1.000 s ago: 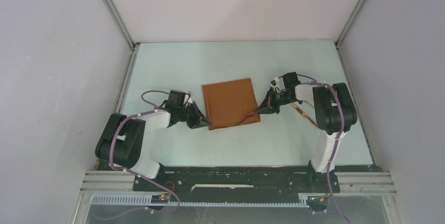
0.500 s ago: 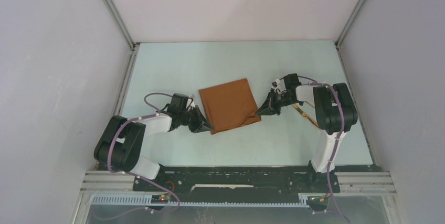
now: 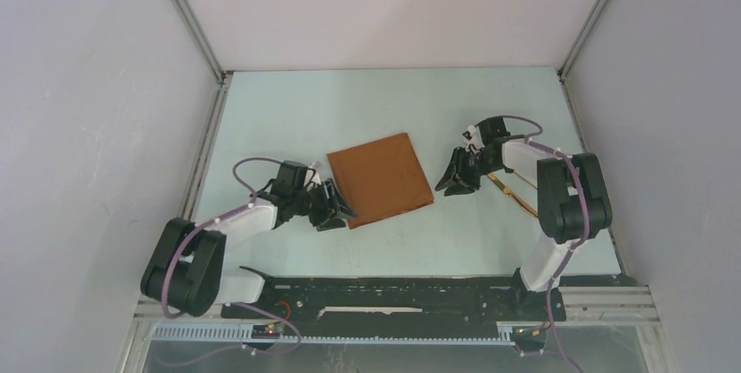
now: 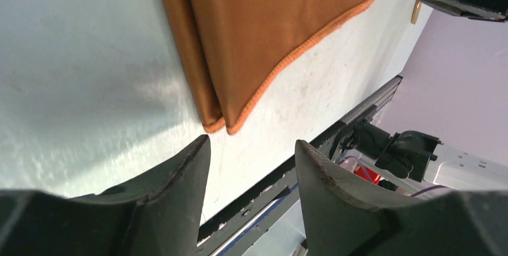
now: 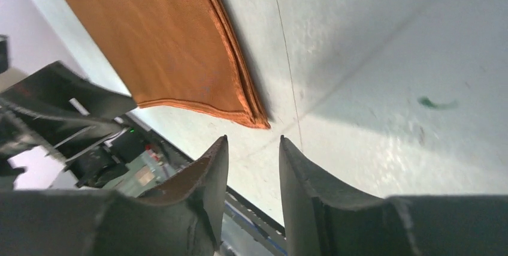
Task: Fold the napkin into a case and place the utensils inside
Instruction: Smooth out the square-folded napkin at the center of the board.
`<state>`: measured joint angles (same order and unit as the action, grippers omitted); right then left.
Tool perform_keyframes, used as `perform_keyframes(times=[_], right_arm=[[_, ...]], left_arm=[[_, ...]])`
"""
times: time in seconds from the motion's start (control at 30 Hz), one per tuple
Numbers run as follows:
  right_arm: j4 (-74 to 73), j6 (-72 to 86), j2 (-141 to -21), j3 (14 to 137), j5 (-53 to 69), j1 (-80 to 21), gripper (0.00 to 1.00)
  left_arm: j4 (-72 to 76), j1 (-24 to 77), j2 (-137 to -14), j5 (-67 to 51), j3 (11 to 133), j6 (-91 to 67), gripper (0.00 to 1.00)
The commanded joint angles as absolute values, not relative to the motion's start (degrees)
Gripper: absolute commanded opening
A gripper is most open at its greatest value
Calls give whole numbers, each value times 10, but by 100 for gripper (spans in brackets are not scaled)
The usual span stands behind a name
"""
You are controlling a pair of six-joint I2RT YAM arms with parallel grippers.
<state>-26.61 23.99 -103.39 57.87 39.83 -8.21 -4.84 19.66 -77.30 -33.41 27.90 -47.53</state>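
Note:
The rust-orange napkin (image 3: 381, 178) lies flat on the table, folded in layers, its near-left corner (image 4: 223, 125) just ahead of my left gripper (image 3: 336, 212). That gripper (image 4: 251, 145) is open with nothing between its fingers. My right gripper (image 3: 454, 183) stands off the napkin's right corner (image 5: 254, 118), and in its wrist view the gripper (image 5: 254, 141) is open and empty too. Two golden utensils (image 3: 513, 192) lie on the table right of the right gripper, partly hidden by the arm.
The pale table (image 3: 306, 120) is walled by white panels on three sides. A black base rail (image 3: 393, 294) runs along the near edge. The right arm's upper link (image 3: 572, 198) stands over the table's right side.
Both grippers have let go of the napkin corners and opened. The right gripper has drawn back to the right; the left has shifted slightly toward the near side. The napkin has settled flat.

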Motion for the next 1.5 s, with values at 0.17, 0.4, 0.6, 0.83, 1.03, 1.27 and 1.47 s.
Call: perform_keyframes(times=[0.17, 0.4, 0.6, 0.83, 1.03, 1.27, 1.47], right_arm=[[-269, 215, -935, 579, 393, -133, 52], [-122, 313, -1026, 581, 522, -155, 53], [-116, 312, -1051, 580, 512, -153, 54], [-123, 298, -1058, 558, 481, -142, 55], [-107, 306, -1071, 547, 482, -133, 57], [-100, 324, -1028, 548, 487, -142, 60], [-55, 350, -1059, 552, 495, -150, 60]], left_arm=[[-175, 200, -655, -330, 325, -431, 60], [50, 230, -792, -378, 371, -526, 38], [62, 245, -867, -353, 354, -499, 32], [75, 238, -869, -311, 258, -476, 29], [73, 234, -831, -312, 236, -474, 31], [-28, 232, -720, -326, 324, -461, 51], [5, 231, -783, -336, 379, -484, 57]])
